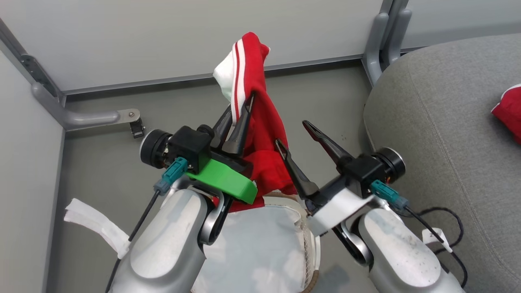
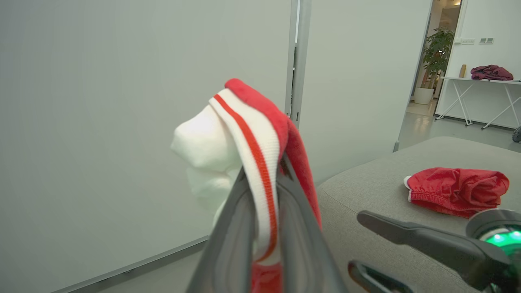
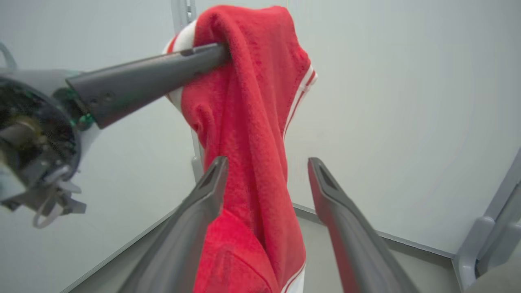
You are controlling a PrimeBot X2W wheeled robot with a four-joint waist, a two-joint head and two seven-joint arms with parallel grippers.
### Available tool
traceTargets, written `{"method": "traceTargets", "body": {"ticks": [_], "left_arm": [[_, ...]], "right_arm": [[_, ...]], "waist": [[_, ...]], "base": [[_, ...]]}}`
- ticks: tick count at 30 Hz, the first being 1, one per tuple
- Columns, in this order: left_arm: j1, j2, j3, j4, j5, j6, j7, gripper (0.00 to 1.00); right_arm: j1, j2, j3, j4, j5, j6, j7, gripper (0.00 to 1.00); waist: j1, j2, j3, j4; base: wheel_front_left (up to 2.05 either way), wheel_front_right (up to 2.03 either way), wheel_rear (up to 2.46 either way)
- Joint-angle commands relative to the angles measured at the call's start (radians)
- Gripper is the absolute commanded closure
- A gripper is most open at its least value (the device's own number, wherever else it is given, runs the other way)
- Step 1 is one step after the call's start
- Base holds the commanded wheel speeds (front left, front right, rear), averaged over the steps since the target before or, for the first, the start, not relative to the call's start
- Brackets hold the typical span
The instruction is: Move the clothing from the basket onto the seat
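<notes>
Taking up the whole right side is the big grey seat (image 1: 427, 130), easily the largest thing here. A second red garment (image 1: 508, 110) lies crumpled on its top, well over on the right.

Next down in size are the pale wall panels (image 1: 163, 36) on the far side and the grey floor (image 1: 101, 171) in front of them.

The basket (image 1: 310, 248) sits at the near edge, between the two forearms and just left of the seat. You can see a bit of its brownish rim and perforated white side, and a white liner sheet (image 1: 260, 244) covers the inside.

Then the clothing that matters: a red-and-white garment (image 1: 264, 134) is up in the air over the floor, above the far end of the basket. The left gripper (image 1: 240, 103) is clamped tight on its striped white trim near the top, and the rest hangs down red toward the basket rim. Can't tell if the bottom end touches the basket.

The right gripper (image 1: 292, 132) is spread wide with nothing in it. It sits right beside the hanging fabric, and from its own wrist camera the cloth drapes between its two fingers (image 3: 203, 195). No idea if it's actually touching.

Smallest bit: a crumpled white strip (image 1: 93, 224) attached to the left forearm, near left.
</notes>
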Motion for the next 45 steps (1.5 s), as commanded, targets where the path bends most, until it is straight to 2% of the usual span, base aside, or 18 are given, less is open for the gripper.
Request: {"method": "traceTargets", "body": {"ticks": [1,5,10,17,18,19,21,25,31,32,33,34,39,45], "left_arm": [[-0.009,-0.003,-0.006,0.002,-0.014,-0.004,0.002,1.00],[-0.020,-0.008,-0.028,0.007,-0.017,-0.012,0.000,1.00],[-0.033,-0.013,-0.065,0.015,-0.029,-0.017,0.000,1.00],[-0.052,-0.017,-0.104,0.021,-0.056,-0.011,-0.005,1.00],[-0.055,-0.018,-0.107,0.022,-0.061,-0.008,-0.006,1.00],[-0.057,-0.018,-0.109,0.023,-0.063,-0.006,-0.007,1.00],[-0.057,-0.018,-0.111,0.026,-0.070,-0.002,-0.008,1.00],[-0.056,-0.018,-0.109,0.037,-0.074,0.008,-0.013,1.00],[-0.044,-0.010,-0.090,0.063,-0.075,0.020,-0.016,1.00],[-0.039,-0.007,-0.088,0.067,-0.073,0.021,-0.017,0.67],[-0.036,-0.004,-0.087,0.068,-0.071,0.022,-0.018,0.03],[-0.034,-0.001,-0.086,0.070,-0.066,0.023,-0.019,0.00],[-0.019,0.017,-0.078,0.079,-0.053,0.029,-0.022,0.00],[0.002,0.038,-0.066,0.089,-0.037,0.032,-0.022,0.00]], "right_arm": [[-0.032,-0.005,0.021,0.015,0.005,-0.001,-0.002,0.00],[-0.111,-0.005,0.071,0.083,-0.001,-0.001,-0.002,0.00],[-0.157,-0.005,0.087,0.205,-0.019,-0.001,-0.002,0.00],[-0.180,-0.005,0.125,0.342,0.037,-0.001,-0.002,0.00],[-0.184,-0.005,0.124,0.350,0.044,-0.001,-0.002,0.16],[-0.187,-0.005,0.127,0.355,0.048,-0.001,-0.002,0.53],[-0.190,-0.005,0.128,0.364,0.055,-0.001,-0.002,1.00],[-0.177,-0.005,0.119,0.342,0.065,-0.001,-0.002,1.00],[-0.126,-0.005,0.086,0.302,0.074,-0.001,-0.002,1.00],[-0.118,-0.005,0.077,0.295,0.073,-0.001,-0.002,1.00],[-0.113,-0.005,0.071,0.286,0.071,-0.001,-0.002,1.00],[-0.104,-0.005,0.060,0.278,0.068,-0.001,-0.002,1.00],[-0.080,-0.005,0.027,0.236,0.057,-0.001,-0.002,1.00],[-0.050,-0.004,-0.030,0.173,0.037,-0.001,-0.002,1.00]], "waist": [[0.0000,0.0000,0.007,0.013],[0.0000,0.0000,0.016,0.039],[0.0000,0.0000,0.023,0.080],[0.0000,0.0000,0.032,0.129],[0.0000,0.0000,0.033,0.134],[0.0000,0.0000,0.034,0.136],[0.0000,0.0000,0.035,0.139],[0.0000,0.0000,0.037,0.130],[0.0000,0.0000,0.037,0.081],[0.0000,0.0000,0.039,0.069],[0.0000,0.0000,0.040,0.058],[0.0000,0.0000,0.042,0.045],[0.0000,0.0000,0.051,-0.035],[0.0000,0.0000,0.058,-0.165]], "base": [[0.00,0.00,0.00],[0.00,0.00,0.00],[0.00,0.00,0.00],[0.00,0.00,0.00],[0.00,0.00,0.00],[0.00,0.00,0.00],[0.00,0.00,0.00],[0.00,0.00,0.00],[0.00,0.00,0.00],[0.00,0.00,0.00],[0.00,0.00,0.00],[0.00,0.00,0.00],[0.00,0.00,0.00],[0.00,0.00,0.00]]}}
